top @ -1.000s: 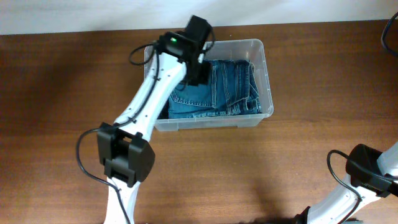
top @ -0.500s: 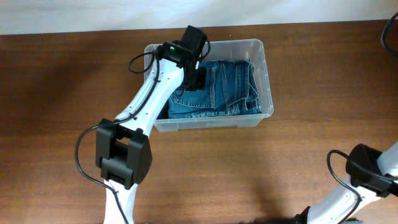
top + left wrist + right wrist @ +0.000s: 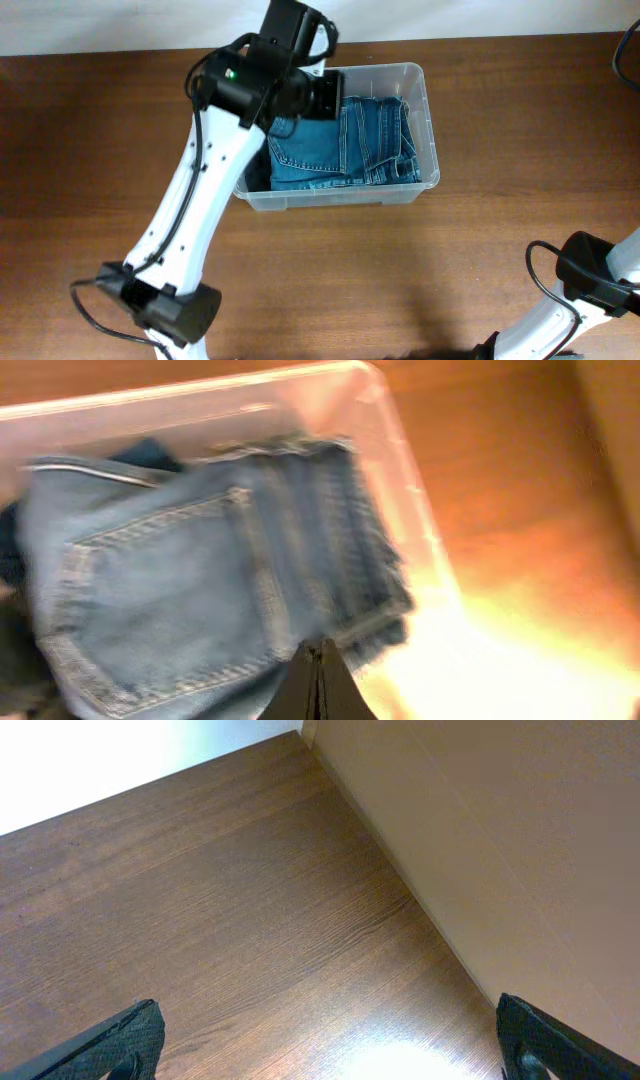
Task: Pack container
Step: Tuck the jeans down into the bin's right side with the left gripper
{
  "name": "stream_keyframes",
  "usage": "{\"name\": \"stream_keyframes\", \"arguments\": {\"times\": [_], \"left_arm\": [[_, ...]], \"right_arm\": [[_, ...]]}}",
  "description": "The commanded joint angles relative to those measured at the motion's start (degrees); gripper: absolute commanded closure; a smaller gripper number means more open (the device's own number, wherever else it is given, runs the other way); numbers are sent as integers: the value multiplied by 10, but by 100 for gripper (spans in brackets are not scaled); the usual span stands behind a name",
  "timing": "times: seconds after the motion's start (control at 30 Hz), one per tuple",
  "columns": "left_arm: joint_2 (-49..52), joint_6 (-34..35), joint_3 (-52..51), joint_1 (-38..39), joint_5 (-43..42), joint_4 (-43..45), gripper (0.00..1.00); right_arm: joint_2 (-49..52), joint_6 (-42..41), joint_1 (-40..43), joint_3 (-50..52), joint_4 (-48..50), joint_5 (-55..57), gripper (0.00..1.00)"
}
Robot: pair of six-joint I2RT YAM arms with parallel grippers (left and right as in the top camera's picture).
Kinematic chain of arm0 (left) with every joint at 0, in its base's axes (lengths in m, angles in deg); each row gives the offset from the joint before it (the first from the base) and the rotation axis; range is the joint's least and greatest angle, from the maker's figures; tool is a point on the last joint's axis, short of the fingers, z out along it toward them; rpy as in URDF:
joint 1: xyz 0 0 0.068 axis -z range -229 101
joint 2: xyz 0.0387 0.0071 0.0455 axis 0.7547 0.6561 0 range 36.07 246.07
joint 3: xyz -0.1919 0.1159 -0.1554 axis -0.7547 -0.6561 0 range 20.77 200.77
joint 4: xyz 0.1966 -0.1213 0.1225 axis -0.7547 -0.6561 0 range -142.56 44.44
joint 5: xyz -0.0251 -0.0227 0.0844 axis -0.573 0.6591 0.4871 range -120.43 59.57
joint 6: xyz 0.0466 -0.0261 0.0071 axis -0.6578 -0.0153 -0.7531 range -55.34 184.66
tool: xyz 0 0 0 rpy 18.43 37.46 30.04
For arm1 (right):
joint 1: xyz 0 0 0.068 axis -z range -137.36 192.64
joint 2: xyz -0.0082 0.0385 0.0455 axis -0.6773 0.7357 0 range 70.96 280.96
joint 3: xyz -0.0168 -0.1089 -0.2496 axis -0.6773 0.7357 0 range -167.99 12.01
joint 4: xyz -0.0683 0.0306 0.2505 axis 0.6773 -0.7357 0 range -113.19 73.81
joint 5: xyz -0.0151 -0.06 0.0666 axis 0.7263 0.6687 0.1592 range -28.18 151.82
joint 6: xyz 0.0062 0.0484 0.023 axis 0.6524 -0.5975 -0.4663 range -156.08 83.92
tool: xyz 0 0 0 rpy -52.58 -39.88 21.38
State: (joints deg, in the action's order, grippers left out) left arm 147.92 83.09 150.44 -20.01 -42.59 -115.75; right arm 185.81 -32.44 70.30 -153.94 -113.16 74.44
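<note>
The container [image 3: 428, 120], a clear plastic bin, stands at the back middle of the table with folded blue jeans [image 3: 365, 145] lying inside. In the left wrist view the jeans [image 3: 180, 570] fill the bin, and its clear rim [image 3: 400, 470] runs along their right side. My left gripper [image 3: 320, 665] is shut with nothing in it and hangs above the jeans. The left arm's wrist [image 3: 285, 55] is raised over the bin's left end. My right gripper [image 3: 330, 1050] is open, fingers far apart over bare wood, with nothing between them.
The brown wooden table [image 3: 480, 260] extends around the bin. The right arm [image 3: 590, 275] is folded at the front right corner. A beige panel [image 3: 520, 840] borders the table's edge in the right wrist view. A black cable [image 3: 625, 55] shows at the far right.
The left arm has lifted up out of the container, its wrist now higher and nearer the camera, jaws still shut. The jeans stay in the bin. The right arm has not moved.
</note>
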Motion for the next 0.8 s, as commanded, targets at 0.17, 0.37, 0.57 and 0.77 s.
{"name": "stream_keyframes", "arguments": {"times": [0.17, 0.37, 0.57, 0.77], "left_arm": [[49, -3, -5, 66, -46, -19, 99], [101, -3, -5, 85, -46, -52, 99], [135, -19, -5, 87, -67, -73, 99], [146, -21, -10, 87, -91, -71, 99]], "right_arm": [[0, -1, 1, 1, -3, 5, 2], [0, -1, 1, 1, -3, 5, 2], [0, -1, 1, 1, -3, 5, 2], [0, -1, 1, 1, -3, 5, 2]]}}
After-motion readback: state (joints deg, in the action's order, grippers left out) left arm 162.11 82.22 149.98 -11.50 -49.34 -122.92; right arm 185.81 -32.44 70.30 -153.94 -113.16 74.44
